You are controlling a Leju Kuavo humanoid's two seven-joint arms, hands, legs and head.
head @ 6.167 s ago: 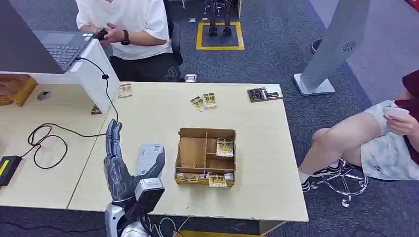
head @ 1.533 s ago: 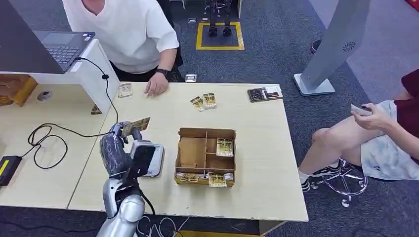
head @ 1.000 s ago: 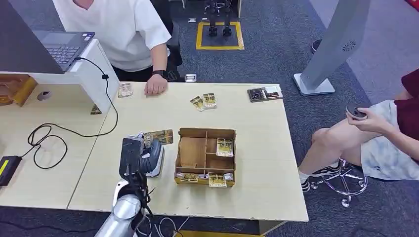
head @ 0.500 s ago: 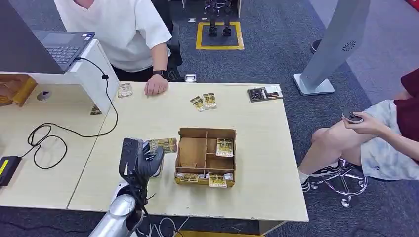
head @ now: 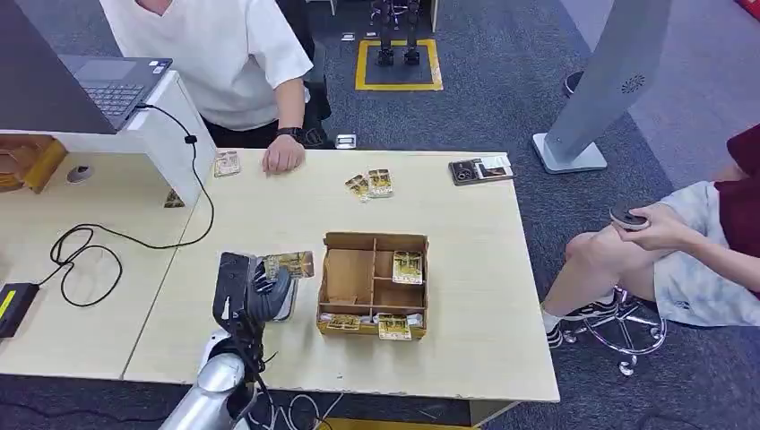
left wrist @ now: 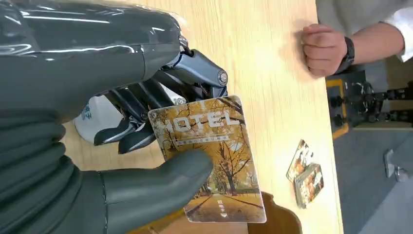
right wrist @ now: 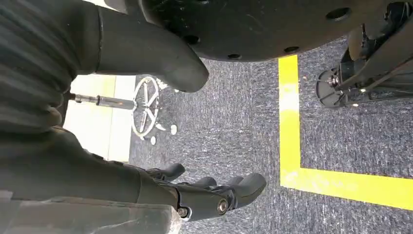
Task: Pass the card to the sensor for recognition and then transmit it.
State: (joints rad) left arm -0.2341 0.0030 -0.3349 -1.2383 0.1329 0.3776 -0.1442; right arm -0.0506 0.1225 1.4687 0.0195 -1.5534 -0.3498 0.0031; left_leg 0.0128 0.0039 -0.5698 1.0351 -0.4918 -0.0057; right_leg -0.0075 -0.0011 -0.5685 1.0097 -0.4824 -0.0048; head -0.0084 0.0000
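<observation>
The left robot hand [head: 255,288] pinches the card [head: 293,264] (thumb on its face) — above the sensor [head: 285,300].

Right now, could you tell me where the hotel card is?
The card is held in the left hand, above the sensor and just left of the box.
</observation>
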